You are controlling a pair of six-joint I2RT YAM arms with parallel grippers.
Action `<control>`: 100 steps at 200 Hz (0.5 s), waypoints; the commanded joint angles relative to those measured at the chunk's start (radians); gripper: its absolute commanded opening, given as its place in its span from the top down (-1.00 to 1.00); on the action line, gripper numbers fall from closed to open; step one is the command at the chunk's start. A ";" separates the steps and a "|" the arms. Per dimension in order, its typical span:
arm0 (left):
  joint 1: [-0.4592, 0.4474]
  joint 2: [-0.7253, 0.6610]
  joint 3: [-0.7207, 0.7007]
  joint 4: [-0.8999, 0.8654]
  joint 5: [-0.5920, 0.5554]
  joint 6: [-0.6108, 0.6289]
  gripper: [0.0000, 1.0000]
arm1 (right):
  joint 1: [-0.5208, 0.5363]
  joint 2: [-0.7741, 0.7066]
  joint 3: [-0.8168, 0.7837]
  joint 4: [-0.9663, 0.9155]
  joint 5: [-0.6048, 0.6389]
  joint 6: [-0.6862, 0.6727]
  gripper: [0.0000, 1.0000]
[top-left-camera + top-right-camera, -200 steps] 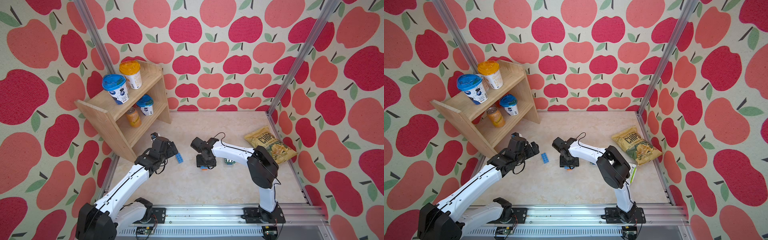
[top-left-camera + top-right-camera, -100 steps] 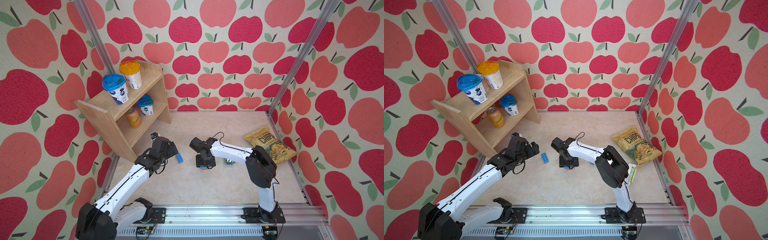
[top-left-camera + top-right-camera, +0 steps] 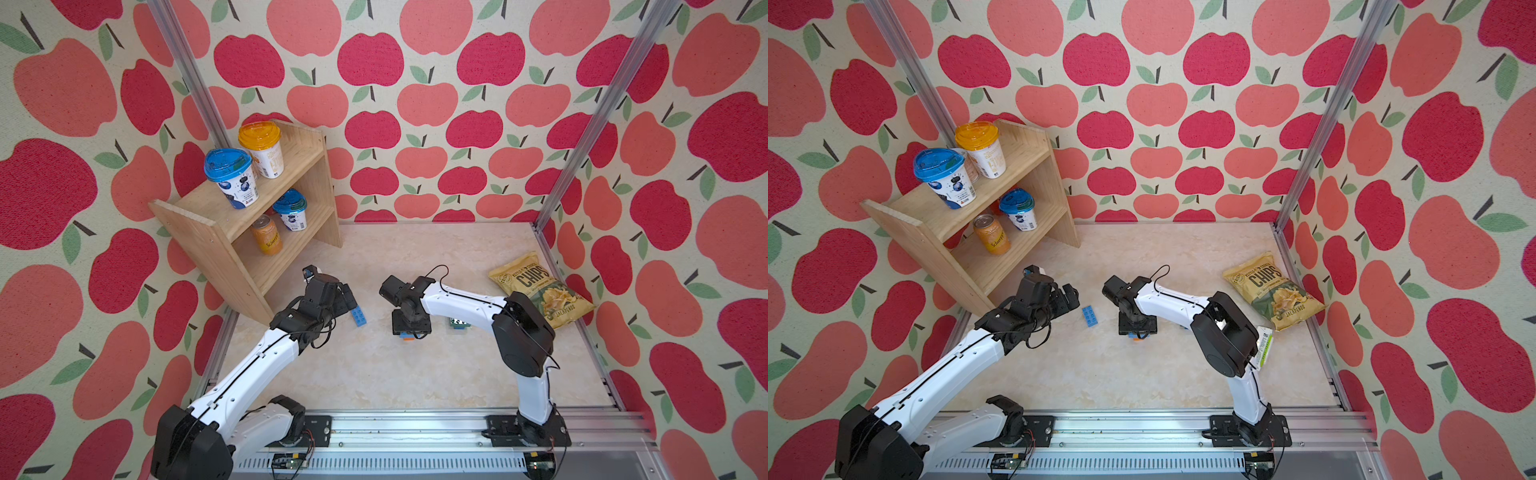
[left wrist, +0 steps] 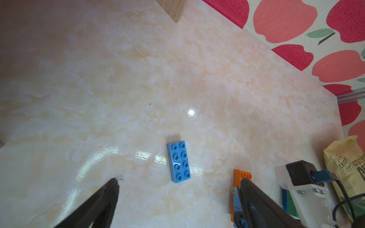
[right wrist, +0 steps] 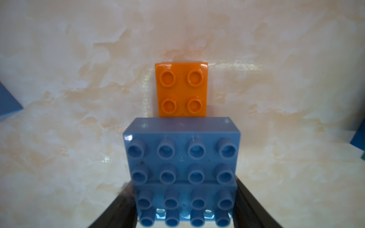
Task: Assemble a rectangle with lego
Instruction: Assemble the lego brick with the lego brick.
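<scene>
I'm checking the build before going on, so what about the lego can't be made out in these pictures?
- Right wrist view: the blue bricks hide part of the orange brick; their nearest studs are blurred.
- Both top views: the right gripper covers those bricks; only slivers show.
- The green and blue pile: mostly under the right arm in both top views; count unclear.
</scene>
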 commanded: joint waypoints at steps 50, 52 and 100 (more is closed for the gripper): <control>-0.007 0.007 0.024 -0.007 -0.018 0.010 -0.95 | 0.035 0.168 -0.102 0.036 -0.226 0.039 0.65; -0.007 0.007 0.024 -0.008 -0.018 0.010 -0.95 | 0.036 0.169 -0.103 0.036 -0.228 0.040 0.65; -0.007 0.008 0.026 -0.007 -0.021 0.012 -0.95 | 0.029 0.194 -0.087 -0.039 -0.150 0.040 0.65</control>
